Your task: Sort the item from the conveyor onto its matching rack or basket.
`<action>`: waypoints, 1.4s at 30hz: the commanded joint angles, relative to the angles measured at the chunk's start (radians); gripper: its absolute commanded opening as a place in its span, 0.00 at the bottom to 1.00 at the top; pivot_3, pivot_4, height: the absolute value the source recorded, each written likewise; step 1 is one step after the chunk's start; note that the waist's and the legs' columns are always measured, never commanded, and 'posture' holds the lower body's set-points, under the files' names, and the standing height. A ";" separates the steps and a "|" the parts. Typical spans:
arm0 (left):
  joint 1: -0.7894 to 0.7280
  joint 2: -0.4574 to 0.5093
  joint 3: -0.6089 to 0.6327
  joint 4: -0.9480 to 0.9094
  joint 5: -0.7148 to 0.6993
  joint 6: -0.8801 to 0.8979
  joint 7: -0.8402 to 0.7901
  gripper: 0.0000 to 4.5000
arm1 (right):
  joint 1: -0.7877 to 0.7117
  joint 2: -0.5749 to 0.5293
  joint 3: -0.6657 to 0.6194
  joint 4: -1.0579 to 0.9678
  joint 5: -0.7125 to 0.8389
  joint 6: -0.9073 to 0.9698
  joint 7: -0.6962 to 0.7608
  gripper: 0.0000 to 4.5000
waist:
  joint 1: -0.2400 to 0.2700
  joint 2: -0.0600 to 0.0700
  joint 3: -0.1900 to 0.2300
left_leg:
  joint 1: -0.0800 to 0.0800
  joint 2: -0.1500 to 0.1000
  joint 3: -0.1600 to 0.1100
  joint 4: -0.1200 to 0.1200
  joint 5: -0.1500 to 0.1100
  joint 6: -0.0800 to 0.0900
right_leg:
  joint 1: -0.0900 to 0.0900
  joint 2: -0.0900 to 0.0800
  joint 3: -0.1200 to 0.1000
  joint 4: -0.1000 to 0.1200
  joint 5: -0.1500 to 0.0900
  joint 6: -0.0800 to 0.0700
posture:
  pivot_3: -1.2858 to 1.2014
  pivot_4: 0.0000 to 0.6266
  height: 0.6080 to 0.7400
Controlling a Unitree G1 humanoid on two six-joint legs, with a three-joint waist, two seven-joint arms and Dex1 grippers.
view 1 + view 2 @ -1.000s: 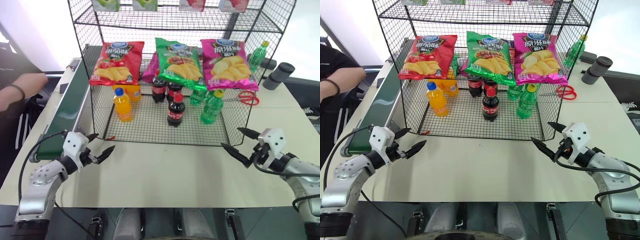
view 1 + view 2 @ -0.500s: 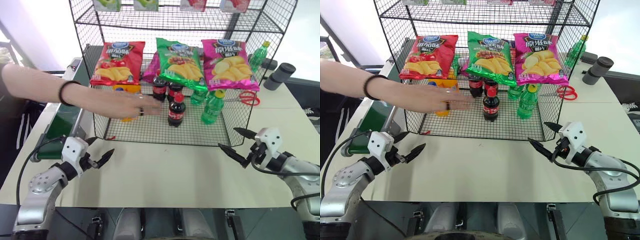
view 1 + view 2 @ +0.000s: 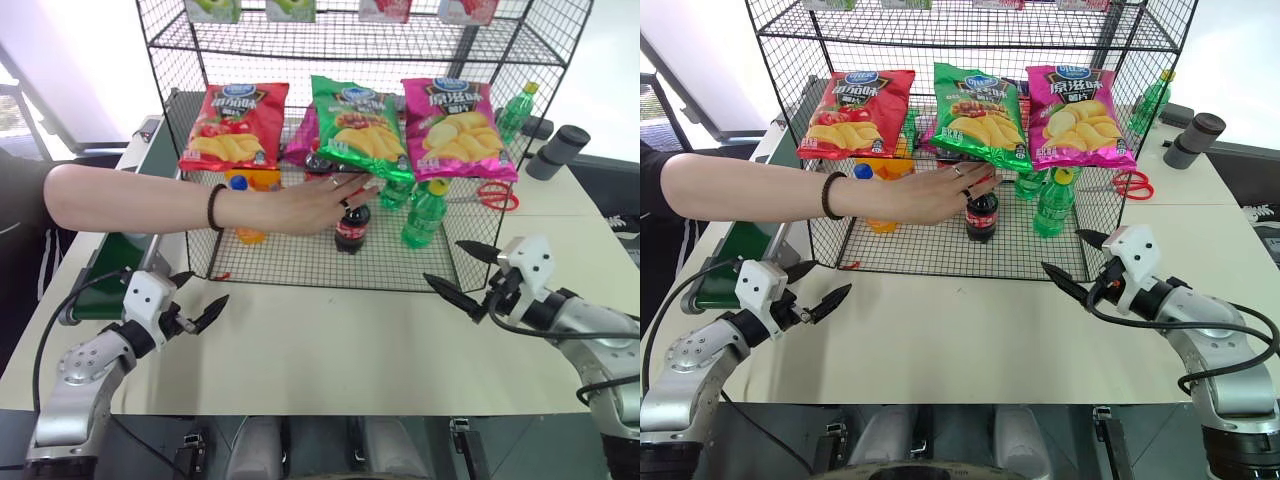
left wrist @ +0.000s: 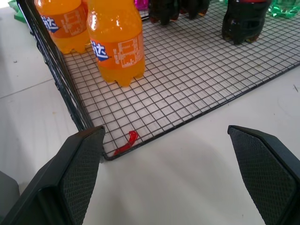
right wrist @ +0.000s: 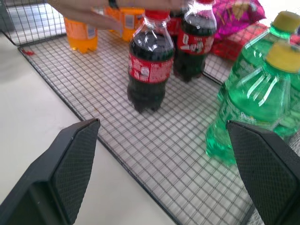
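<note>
My left gripper (image 3: 203,301) and right gripper (image 3: 463,273) hover with fingers spread wide, empty, above the cream table (image 3: 330,340). Beyond them, inside the black wire-mesh rack (image 3: 300,255), a person's hand (image 3: 310,205) touches the small red-capped cola bottle (image 3: 351,228).

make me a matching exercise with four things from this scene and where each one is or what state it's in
Things:
1. person's hand
2. scissors
3. left gripper
4. orange soda bottle

Places or states:
A. standing on the rack's mesh floor, near its front corner
B. open, hovering over the table in front of the rack
C. reaching into the rack, over the cola bottle with the red cap
D. lying on the table to the right of the rack, red handles

Pairs: 1-C, 2-D, 3-B, 4-A
</note>
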 commanded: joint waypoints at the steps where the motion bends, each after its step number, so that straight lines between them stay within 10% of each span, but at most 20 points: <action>1: 0.003 0.009 0.024 -0.031 -0.008 -0.010 -0.003 1.00 | -0.026 -0.013 -0.005 -0.058 0.022 0.033 -0.017 0.99 | 0.000 0.000 0.000 | 0.000 0.000 0.000 0.000 0.000 0.000 | 0.000 0.000 0.000 0.000 0.000 0.000 | 0.52 0.24 1.00; 42: 0.004 -0.014 0.138 -0.099 -0.092 0.096 0.102 1.00 | -0.090 0.006 0.022 0.168 -0.018 -0.101 0.067 0.99 | 0.000 0.000 0.000 | 0.000 0.000 0.000 0.000 0.000 0.000 | 0.000 0.001 0.000 0.000 0.000 0.001 | 0.52 0.24 1.00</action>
